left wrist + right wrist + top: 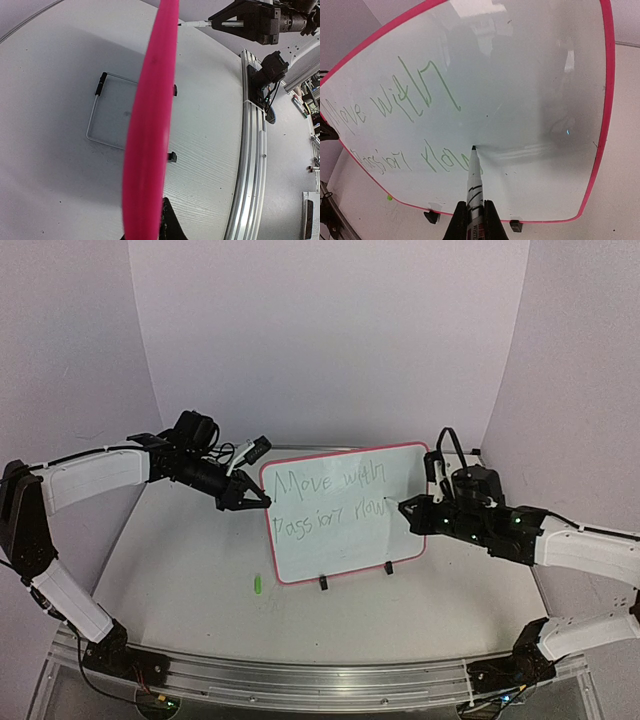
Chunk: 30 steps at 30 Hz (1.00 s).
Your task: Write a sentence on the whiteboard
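- Right gripper point(474, 210): your jaws are clamped on the barrel of a marker point(473, 175). It points away from the wrist, and its tip is on the whiteboard point(335, 552) or a hair off it. The wrist view does not settle which.
- Left gripper point(248, 500): it is pinched shut on the board's pink-red frame point(150, 125), at the left edge and about mid-height, steadying the board for you.
- Just past both claws, the whiteboard stands upright near the middle of the table point(170, 570). It is propped on its wire stand point(92, 125) and black clip feet point(323, 583), with its face turned toward the arm bases.
- On that face, the sentence point(332, 496) runs in two slanted green lines. The top one reads "Move with". The lower one looks like "Passion now", though its letters are rough and the first word is hard to make out.
- Your marker tip sits at the top of the last letter of the lower line. The rest of the board's right side is blank.
- My reading is that the writing is done or very nearly so. At most a closing stroke or a full stop is left.
- After that, you would lift the tip clear without smearing the last word, then let go of the frame.
- Farther out, a small green piece point(256, 584), likely the marker's cap, lies on the table just left of the board's lower left corner, well apart from both claws.
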Tool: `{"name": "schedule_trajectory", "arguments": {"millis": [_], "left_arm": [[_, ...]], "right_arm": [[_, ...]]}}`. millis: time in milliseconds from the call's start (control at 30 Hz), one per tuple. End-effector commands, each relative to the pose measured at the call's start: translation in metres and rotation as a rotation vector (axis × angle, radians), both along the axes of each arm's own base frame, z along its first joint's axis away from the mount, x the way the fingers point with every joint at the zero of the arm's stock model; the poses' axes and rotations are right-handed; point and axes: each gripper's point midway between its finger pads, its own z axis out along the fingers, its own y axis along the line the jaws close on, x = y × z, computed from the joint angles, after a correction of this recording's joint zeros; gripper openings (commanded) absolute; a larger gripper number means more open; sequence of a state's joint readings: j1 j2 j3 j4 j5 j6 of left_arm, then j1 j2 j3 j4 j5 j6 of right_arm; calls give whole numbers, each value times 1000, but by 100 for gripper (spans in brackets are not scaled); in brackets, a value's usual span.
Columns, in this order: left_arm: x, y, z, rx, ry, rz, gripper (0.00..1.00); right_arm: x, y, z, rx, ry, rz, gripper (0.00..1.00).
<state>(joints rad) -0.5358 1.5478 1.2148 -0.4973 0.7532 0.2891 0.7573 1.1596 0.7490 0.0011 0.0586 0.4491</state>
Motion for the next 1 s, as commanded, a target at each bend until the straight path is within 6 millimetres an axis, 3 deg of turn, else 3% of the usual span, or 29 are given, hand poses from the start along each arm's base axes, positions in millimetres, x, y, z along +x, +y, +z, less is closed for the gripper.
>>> {"name": "schedule_trajectory", "arguments": {"millis": [0, 367, 967], "left_arm": [[5, 5, -18, 76, -23, 20, 0], [4, 4, -18, 75, -18, 18, 0], [4, 4, -19, 76, -16, 18, 0]], "right_arm": [[-7, -9, 25, 65, -54, -6, 0], [-13, -15, -14, 25, 29, -30, 0], [-4, -11, -19, 3, 26, -38, 0]]}}
